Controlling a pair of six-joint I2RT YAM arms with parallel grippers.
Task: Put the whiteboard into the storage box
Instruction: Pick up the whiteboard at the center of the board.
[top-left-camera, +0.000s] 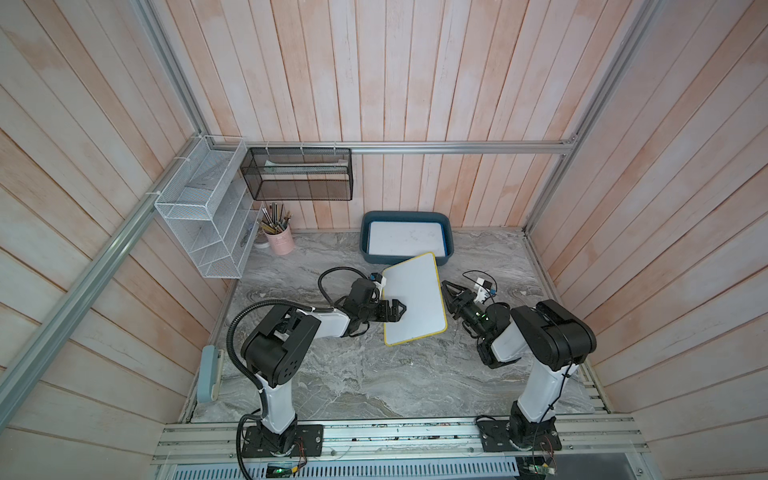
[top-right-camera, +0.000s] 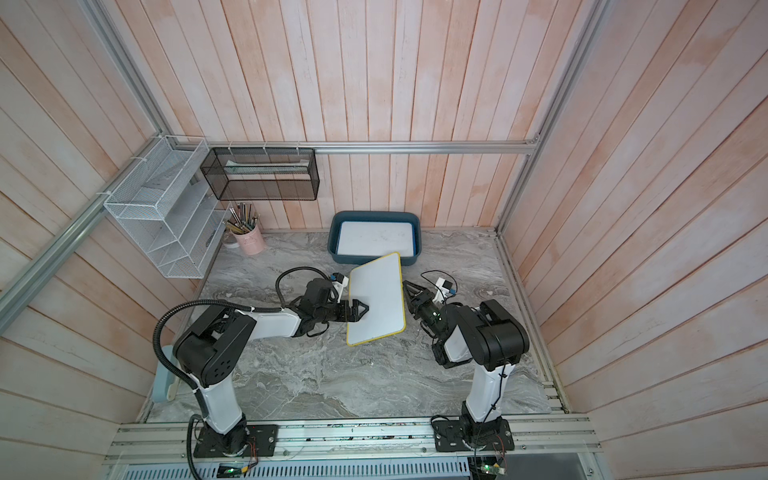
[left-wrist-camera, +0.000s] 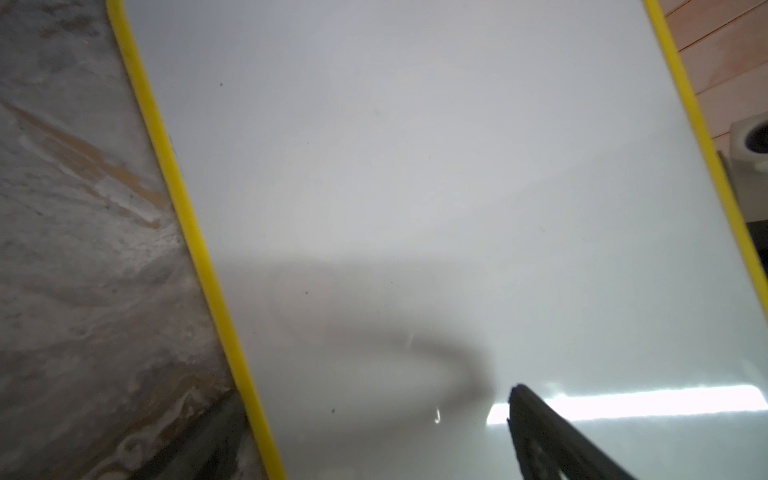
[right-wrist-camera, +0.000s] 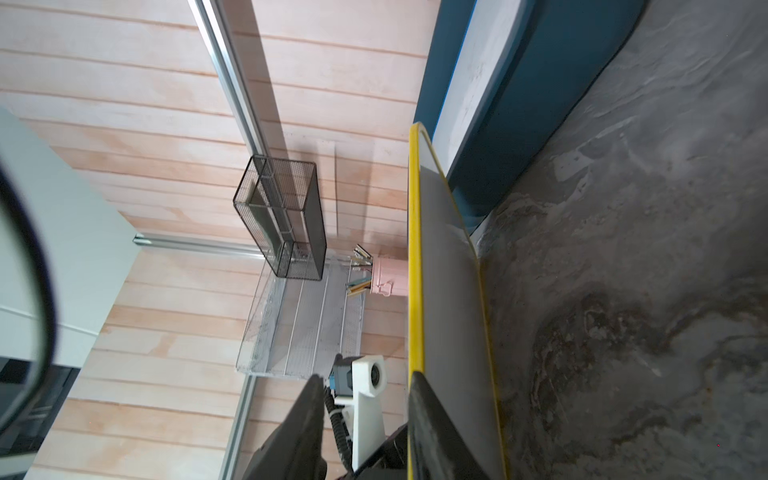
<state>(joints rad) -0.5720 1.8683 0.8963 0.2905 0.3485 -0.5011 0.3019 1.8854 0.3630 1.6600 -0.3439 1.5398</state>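
In both top views the left tool (top-left-camera: 401, 311) (top-right-camera: 365, 309) stands wide at one long edge of the tilted, yellow-rimmed whiteboard (top-left-camera: 415, 299) (top-right-camera: 380, 299); the right tool (top-left-camera: 446, 292) (top-right-camera: 409, 291) meets the opposite edge; beyond both tools the board's far corner overlaps the near rim of the storage box (top-left-camera: 405, 215) (top-right-camera: 374, 214), where a blue-edged board (top-left-camera: 407, 239) lies flat; open desk (top-left-camera: 374, 374) spreads on their near side; in the left wrist view one finger (left-wrist-camera: 548, 440) hangs over the white face; in the right wrist view that tool (right-wrist-camera: 365, 376) is part-open, one finger (right-wrist-camera: 432, 424) against the board, the other clear; box wall ahead.
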